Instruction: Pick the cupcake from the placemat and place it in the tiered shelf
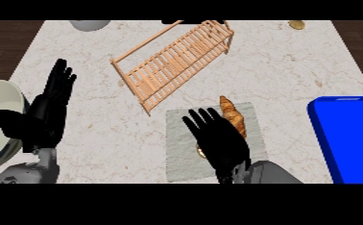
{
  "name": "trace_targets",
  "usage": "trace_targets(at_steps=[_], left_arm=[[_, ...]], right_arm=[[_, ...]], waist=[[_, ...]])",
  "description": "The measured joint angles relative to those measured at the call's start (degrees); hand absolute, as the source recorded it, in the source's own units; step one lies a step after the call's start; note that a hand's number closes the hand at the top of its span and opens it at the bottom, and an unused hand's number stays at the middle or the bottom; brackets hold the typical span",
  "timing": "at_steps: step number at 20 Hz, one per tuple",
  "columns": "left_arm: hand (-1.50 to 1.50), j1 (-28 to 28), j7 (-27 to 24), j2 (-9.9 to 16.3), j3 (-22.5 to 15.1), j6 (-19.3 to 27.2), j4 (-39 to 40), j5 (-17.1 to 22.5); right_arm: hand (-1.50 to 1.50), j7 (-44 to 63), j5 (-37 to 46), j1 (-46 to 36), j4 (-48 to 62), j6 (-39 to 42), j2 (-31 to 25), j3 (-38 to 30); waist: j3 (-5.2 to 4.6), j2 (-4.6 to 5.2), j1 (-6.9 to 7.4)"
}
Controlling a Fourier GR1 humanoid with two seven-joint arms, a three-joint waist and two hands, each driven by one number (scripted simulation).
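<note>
A grey placemat [186, 164] lies on the counter's near middle. My right hand [218, 141] hovers over it with straight, spread fingers, open. A small brown edge of what seems to be the cupcake [200, 151] peeks out under the palm's left side; the rest is hidden. A golden croissant [234, 115] lies on the mat just right of the fingers. The wooden slatted tiered shelf [175, 58] stands diagonally behind the mat. My left hand [52, 101] rests open at the left, fingers up.
A blue container [342, 137] sits at the right edge. A pale round object [8, 118] shows at the left edge. At the back stand a grey bowl [90, 24] and a small golden item [297, 25].
</note>
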Motion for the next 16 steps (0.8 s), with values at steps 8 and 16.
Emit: trace_targets(at_steps=[8,16], left_arm=[[0.0,1.7,-0.1,-2.0,1.0,-1.5,-1.4,-2.1],[0.0,2.2,1.0,-2.4,3.5,-4.0,-2.8,-2.5]], right_arm=[[-1.5,-8.4,6.2,2.7,6.0,-2.9,3.3,-3.3],[-1.5,-14.2,12.0,4.7,12.5,-5.7,7.1,-5.2]], waist=[[0.0,-0.01,0.08],[0.0,-0.01,0.09]])
